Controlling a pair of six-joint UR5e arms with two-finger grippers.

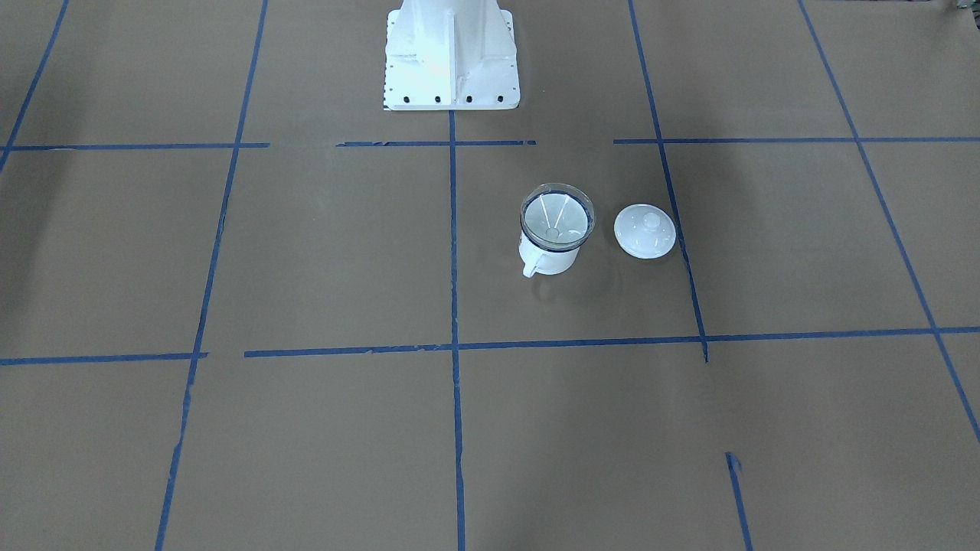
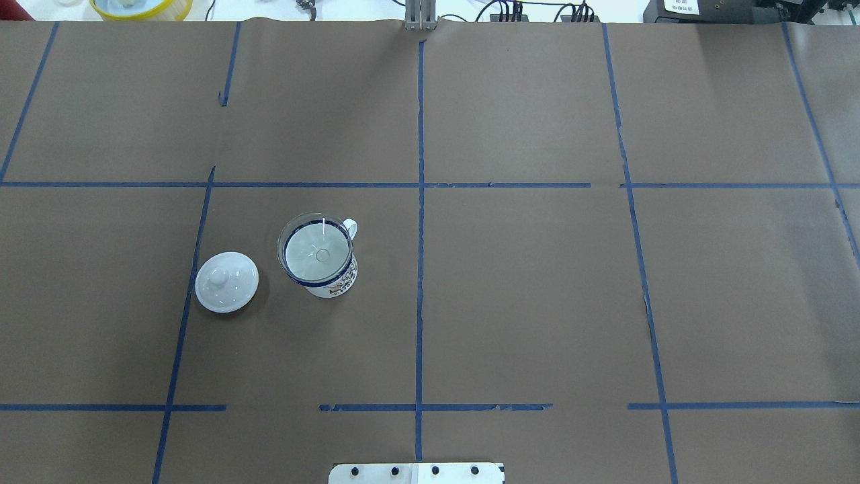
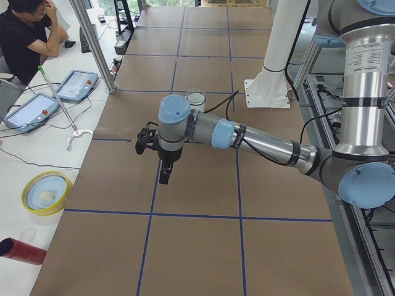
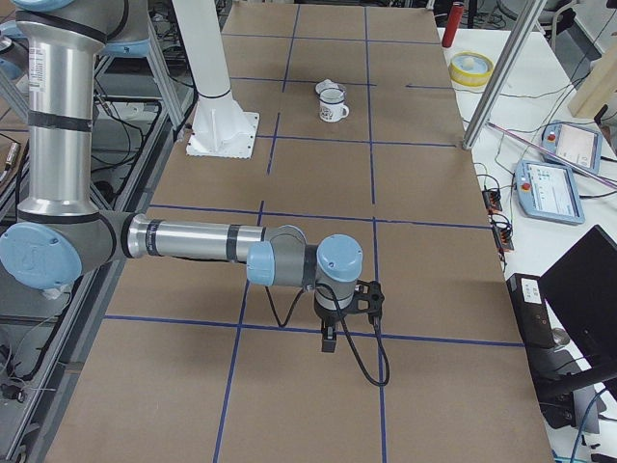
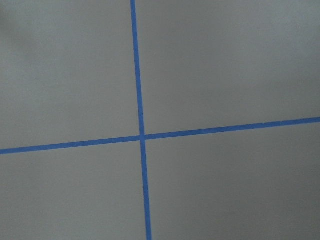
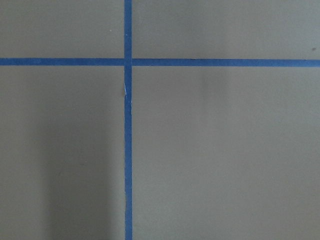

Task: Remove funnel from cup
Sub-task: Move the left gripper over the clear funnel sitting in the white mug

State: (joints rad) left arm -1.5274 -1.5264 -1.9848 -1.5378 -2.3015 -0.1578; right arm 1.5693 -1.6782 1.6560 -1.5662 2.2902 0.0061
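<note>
The clear funnel (image 1: 556,218) sits mouth-up in the white mug (image 1: 547,259) with the dark blue rim, its spout down inside. In the overhead view the funnel (image 2: 316,252) fills the mug (image 2: 334,283) left of the centre tape line. The mug also shows far off in the exterior left view (image 3: 196,98) and the exterior right view (image 4: 334,106). My left gripper (image 3: 165,176) hangs over the table well away from the mug; it is open. My right gripper (image 4: 330,340) hangs far from the mug; it is open. Both wrist views show only brown paper and blue tape.
A white domed lid (image 1: 645,230) with a knob lies on the table beside the mug, also in the overhead view (image 2: 226,281). A white post stands behind. A yellow bowl (image 3: 46,192), a red cylinder (image 3: 21,250) and an operator (image 3: 28,37) are at the side bench.
</note>
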